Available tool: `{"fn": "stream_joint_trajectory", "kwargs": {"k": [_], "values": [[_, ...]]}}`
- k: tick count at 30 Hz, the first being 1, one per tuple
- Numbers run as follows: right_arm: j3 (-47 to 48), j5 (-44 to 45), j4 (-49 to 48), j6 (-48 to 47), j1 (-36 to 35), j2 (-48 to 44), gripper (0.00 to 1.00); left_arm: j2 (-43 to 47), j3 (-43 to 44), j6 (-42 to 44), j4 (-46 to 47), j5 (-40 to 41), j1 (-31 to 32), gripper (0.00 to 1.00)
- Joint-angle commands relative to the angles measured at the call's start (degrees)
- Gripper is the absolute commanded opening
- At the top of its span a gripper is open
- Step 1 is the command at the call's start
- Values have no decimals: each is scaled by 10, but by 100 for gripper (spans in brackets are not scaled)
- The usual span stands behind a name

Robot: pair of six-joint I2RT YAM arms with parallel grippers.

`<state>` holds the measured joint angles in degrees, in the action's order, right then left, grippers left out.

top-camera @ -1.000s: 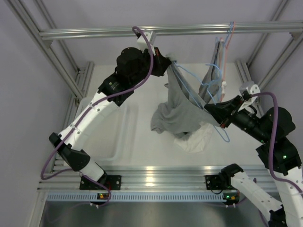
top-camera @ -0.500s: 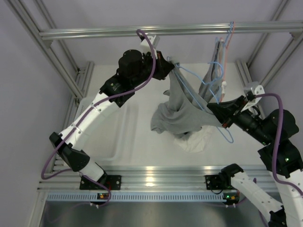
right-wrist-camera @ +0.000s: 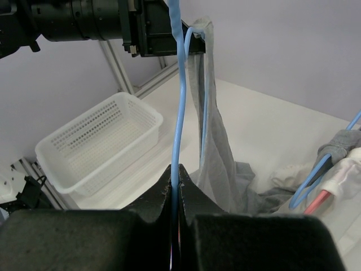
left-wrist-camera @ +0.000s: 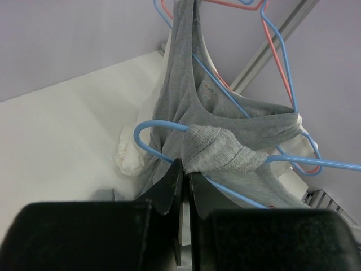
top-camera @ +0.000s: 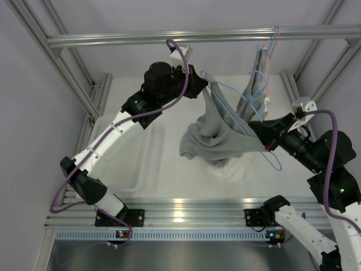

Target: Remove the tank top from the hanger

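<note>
The grey tank top [top-camera: 217,135] hangs off a blue wire hanger [top-camera: 228,101], its lower part bunched on the table. My left gripper [top-camera: 206,88] is shut on the top's ribbed strap [left-wrist-camera: 217,151], high at the hanger's left end; the wire [left-wrist-camera: 151,125] runs just beside the jaws. My right gripper [top-camera: 257,132] is shut on the hanger wire [right-wrist-camera: 180,101] at the lower right. In the right wrist view the tank top [right-wrist-camera: 217,152] drapes down from the left gripper [right-wrist-camera: 194,42] to the table.
A white cloth [top-camera: 232,169] lies under the tank top's hem. More hangers with garments [top-camera: 262,68] hang from the overhead rail [top-camera: 197,36] at the back right. A white perforated basket [right-wrist-camera: 96,147] stands on the left of the table.
The left gripper has shifted slightly right, still holding the strap. The right gripper has barely moved, still holding the hanger wire.
</note>
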<state>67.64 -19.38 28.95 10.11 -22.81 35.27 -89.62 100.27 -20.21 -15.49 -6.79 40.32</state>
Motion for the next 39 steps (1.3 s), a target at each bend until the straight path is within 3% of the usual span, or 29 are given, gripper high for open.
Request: {"fn": "stream_joint_trajectory", "kwargs": {"k": [1, 2, 4, 14, 26, 30, 34, 39], "values": [[29, 9, -26, 4, 2, 2, 0, 11, -7, 2, 36, -2, -3, 5], [29, 7, -26, 4, 2, 2, 0, 13, -9, 5, 38, -2, -3, 0], [30, 4, -26, 2, 2, 3, 0, 14, -10, 5, 39, 5, -3, 0], [14, -10, 19, -36, 1, -7, 0, 46, -32, -12, 36, 219, -7, 0], [31, -94, 48, -73, 1, -10, 0, 11, 10, -49, 33, 144, -30, 0], [38, -183, 42, -95, 1, -8, 0, -7, 17, -85, 19, 88, -48, 0], [35, -167, 42, -96, 0, -20, 0, -20, 12, -106, 19, 17, -67, 0], [25, -71, 46, -80, 0, 10, 0, -25, 9, -73, 44, -97, -66, 0]]}}
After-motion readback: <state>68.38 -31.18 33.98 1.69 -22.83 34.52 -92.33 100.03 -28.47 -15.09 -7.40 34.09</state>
